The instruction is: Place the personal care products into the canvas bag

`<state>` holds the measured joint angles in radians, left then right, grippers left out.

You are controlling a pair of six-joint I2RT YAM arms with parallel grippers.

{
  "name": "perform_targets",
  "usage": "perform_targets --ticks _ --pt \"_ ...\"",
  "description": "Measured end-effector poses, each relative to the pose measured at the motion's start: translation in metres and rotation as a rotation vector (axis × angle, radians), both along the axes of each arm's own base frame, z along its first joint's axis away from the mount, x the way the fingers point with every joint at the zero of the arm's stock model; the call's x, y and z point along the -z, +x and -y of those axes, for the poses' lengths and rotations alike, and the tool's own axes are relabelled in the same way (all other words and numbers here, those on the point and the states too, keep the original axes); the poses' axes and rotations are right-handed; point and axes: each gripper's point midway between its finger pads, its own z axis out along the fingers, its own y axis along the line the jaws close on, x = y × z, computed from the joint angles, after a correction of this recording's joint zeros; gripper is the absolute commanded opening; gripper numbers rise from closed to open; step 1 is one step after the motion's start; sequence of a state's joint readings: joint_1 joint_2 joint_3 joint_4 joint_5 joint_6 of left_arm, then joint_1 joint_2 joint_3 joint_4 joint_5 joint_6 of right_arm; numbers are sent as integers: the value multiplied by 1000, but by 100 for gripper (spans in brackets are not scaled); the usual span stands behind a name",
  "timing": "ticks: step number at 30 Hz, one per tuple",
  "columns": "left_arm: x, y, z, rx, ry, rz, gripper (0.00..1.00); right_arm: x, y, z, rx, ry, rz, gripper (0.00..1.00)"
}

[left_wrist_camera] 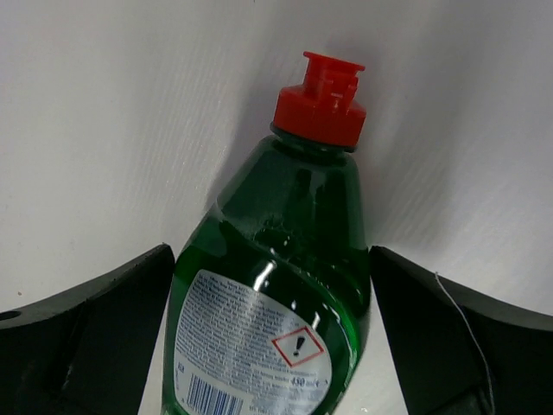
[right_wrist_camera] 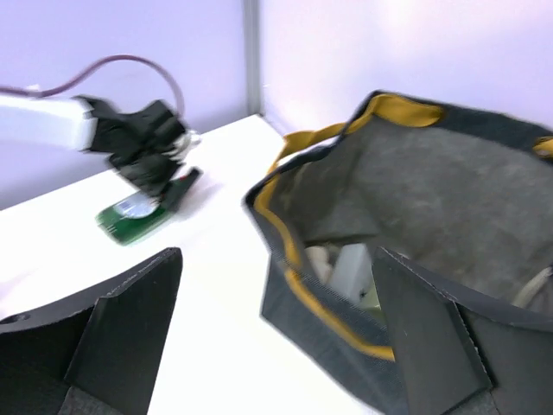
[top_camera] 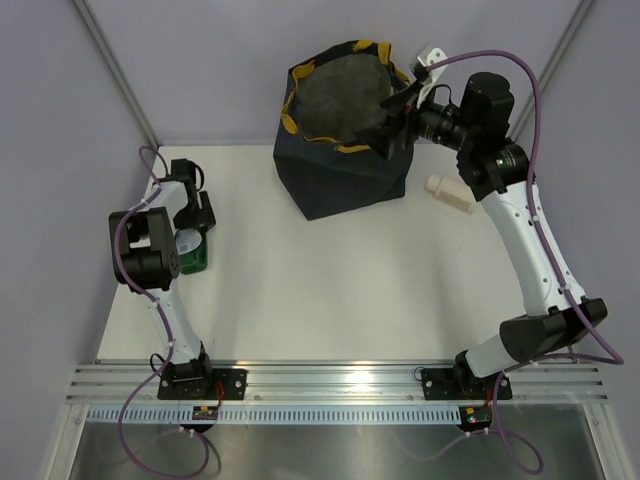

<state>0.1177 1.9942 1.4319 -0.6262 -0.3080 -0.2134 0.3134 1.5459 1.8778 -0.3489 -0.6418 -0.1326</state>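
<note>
The canvas bag [top_camera: 340, 135] stands upright at the far middle of the table, navy with a mustard rim and grey lining. The right wrist view looks into the bag [right_wrist_camera: 449, 190], where pale bottles [right_wrist_camera: 346, 268] lie at the bottom. A cream bottle [top_camera: 450, 193] lies on the table right of the bag. My right gripper [top_camera: 398, 105] [right_wrist_camera: 276, 251] is open and empty, above the bag's right rim. My left gripper [top_camera: 196, 228] [left_wrist_camera: 270, 248] is open at the left, its fingers on either side of a green bottle [left_wrist_camera: 285, 259] with a red cap, lying on the table.
The green bottle [top_camera: 192, 255] lies near the table's left edge and also shows in the right wrist view [right_wrist_camera: 130, 223]. Purple walls with metal posts [top_camera: 115, 75] close in the back and sides. A metal rail [top_camera: 340, 385] runs along the near edge.
</note>
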Motion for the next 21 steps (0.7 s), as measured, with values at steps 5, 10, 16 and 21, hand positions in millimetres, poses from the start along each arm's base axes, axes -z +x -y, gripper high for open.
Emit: perform_targets --ticks 5,10,16,21 --pt "11 0 4 31 -61 -46 98 26 -28 -3 -84 -10 -67 100" --pt "12 0 12 54 -122 -56 69 72 -45 -6 -147 -38 -193 99" --pt "11 -4 28 88 -218 -58 24 93 -71 -6 -219 -58 -255 100" --pt "10 -16 70 140 -437 -30 7 93 -104 -9 -341 -81 -241 97"
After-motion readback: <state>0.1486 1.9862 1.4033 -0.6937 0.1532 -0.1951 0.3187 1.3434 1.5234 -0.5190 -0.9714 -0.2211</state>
